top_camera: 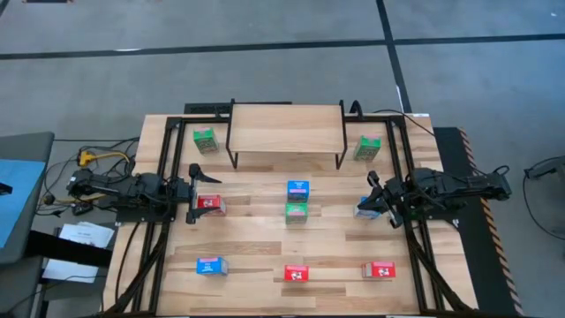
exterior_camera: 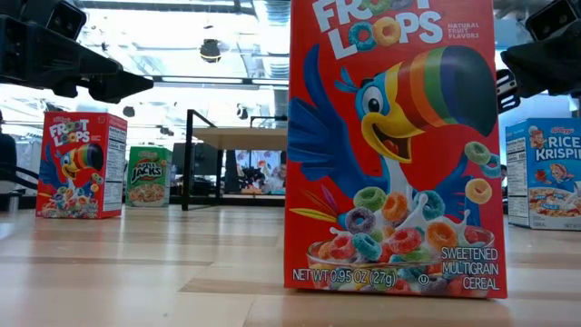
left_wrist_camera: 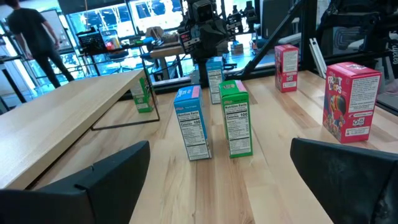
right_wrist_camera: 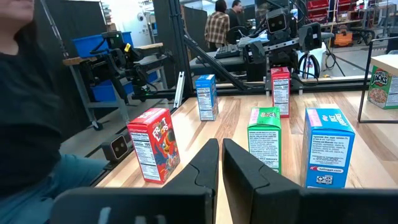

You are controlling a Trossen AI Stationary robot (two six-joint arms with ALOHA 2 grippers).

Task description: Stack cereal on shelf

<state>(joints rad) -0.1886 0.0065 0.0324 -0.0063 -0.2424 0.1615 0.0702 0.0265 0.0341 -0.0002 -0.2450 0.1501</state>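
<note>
While the slatted table [top_camera: 265, 256] held every cereal box, the shelf [top_camera: 287, 128] stood bare at its far edge. Left gripper [top_camera: 196, 193] hung spread wide beside a red box [top_camera: 210, 204]; right gripper [top_camera: 375, 203] sat clenched, grasping nothing, near a blue box [top_camera: 366, 210].

Froot Loops box [exterior_camera: 392, 145] (low view) cropped at top.
</note>
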